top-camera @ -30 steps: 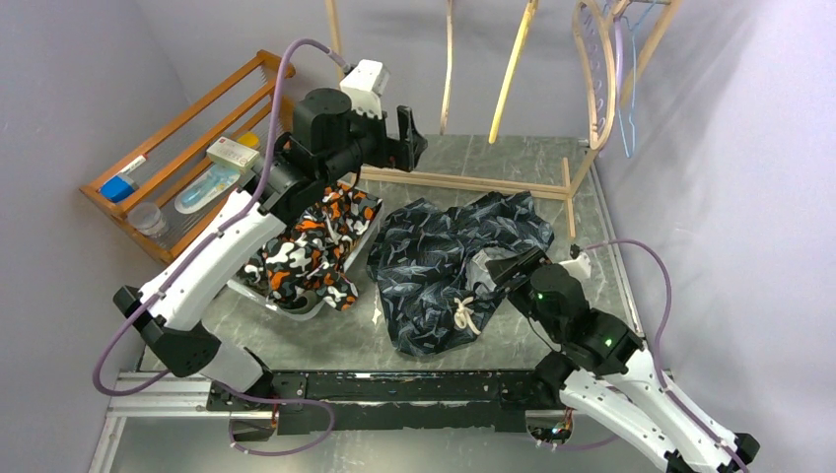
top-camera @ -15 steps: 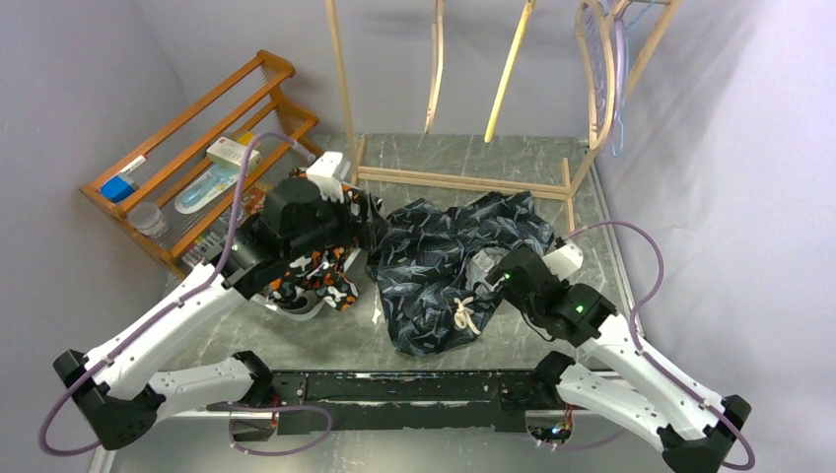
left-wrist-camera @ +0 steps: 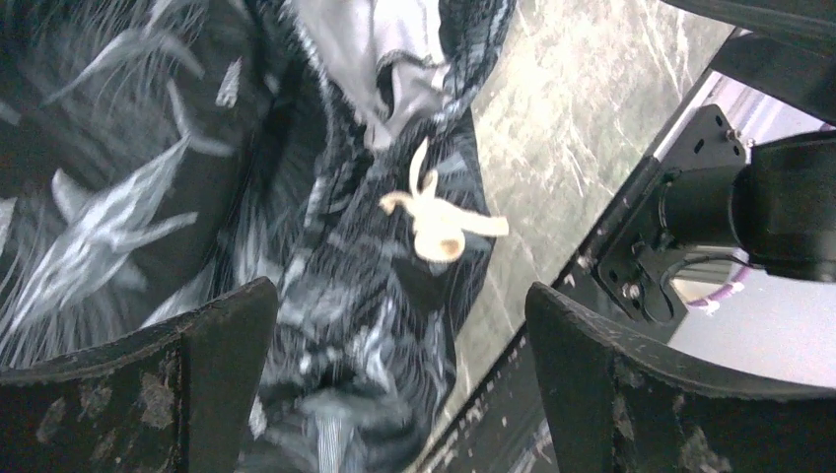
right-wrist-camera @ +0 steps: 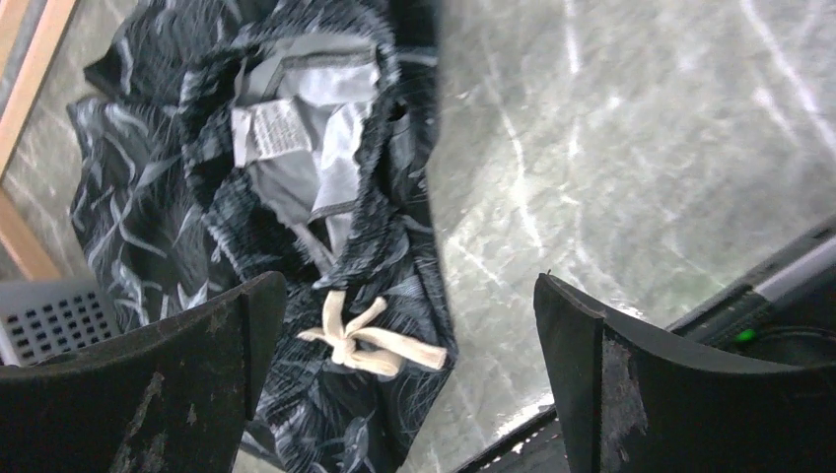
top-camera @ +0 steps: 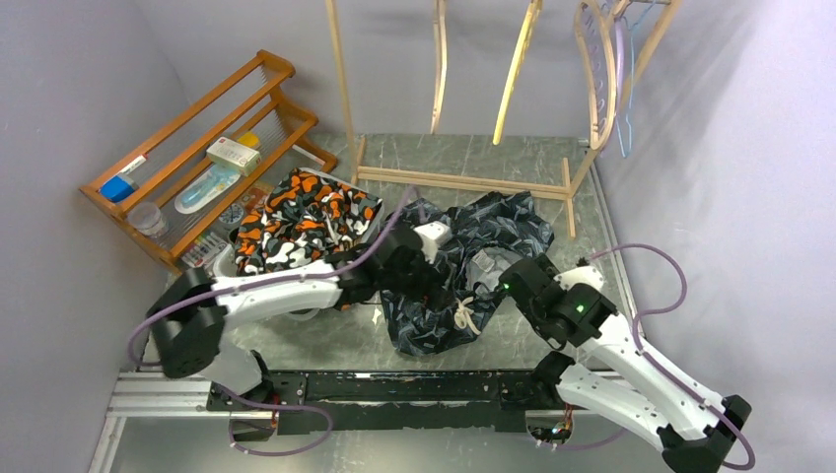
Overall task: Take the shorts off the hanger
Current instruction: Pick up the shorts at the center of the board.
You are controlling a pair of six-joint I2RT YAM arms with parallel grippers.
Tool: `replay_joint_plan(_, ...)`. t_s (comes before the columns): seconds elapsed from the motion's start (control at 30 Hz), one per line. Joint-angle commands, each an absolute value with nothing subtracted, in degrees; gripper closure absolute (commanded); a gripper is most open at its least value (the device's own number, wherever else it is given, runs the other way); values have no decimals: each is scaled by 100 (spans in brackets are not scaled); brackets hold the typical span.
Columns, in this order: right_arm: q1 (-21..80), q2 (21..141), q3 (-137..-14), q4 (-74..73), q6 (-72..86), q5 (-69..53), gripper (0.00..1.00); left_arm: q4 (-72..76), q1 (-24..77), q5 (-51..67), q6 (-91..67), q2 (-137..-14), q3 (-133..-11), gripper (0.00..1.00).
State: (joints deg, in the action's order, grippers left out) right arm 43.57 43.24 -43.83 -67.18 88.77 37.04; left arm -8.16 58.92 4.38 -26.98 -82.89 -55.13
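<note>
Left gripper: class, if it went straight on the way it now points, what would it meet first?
The left gripper would most likely meet the dark leaf-print fabric shorts near their white drawstring knot; its open jaws frame that cloth, though depth is unclear.

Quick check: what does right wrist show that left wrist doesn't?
Right wrist only: the care label inside the waistband, a grey perforated bin corner, a wooden rail. Left wrist only: a black arm mount with purple cable. Both: the leaf-print shorts, their white drawstring knot, the marble table.
</note>
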Motion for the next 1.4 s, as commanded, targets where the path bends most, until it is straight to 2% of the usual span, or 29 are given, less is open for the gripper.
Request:
replay_joint_plan(0.0,4342,4110,-4640,-7892,9668,4485,0,71,5967,697,-1923,-9160,-6141,1)
replay_joint_plan(0.13,4342,3839,-4607,-7898,9877,4569,0,420,5983,862,-1696,-9777,-6380,1)
replay_joint_plan(0.3,4343,3363,-4384,-7900,10358,4561,0,670,6016,524,-1356,-10487,-6732,1)
replay_joint_plan(0.53,4338,2699,-4237,-7901,10500,4628,0,451,6206,400,-989,-11308,-7288,0)
replay_joint_plan(0.83,4342,2495,-4160,-7896,10574,4616,0,-621,6363,-620,-1269,-12765,-8098,1)
replay_joint_plan(0.9,4346,2522,-4165,-7898,10567,4582,0,-996,6368,-886,-1546,-13059,-8168,12)
replay_joint_plan(0.93,4342,2530,-4166,-7894,10555,4576,0,-1023,6372,-1004,-1708,-13065,-8037,22)
replay_joint_plan(0.97,4342,2530,-4162,-7894,10541,4564,0,-951,6368,-1115,-1854,-12995,-7835,34)
replay_joint_plan(1.07,4342,2485,-4100,-7899,10594,4562,0,-812,6370,-1610,-2337,-12621,-7241,81)
replay_joint_plan(1.1,4347,2465,-4078,-7896,10620,4562,0,-841,6365,-1822,-2461,-12484,-7079,91)
replay_joint_plan(1.23,4343,2422,-4021,-7884,10690,4544,0,-866,6389,-2409,-2695,-11513,-6513,93)
replay_joint_plan(1.37,4342,2443,-3978,-7891,10712,4510,0,-736,6402,-2969,-2866,-9859,-5955,93)
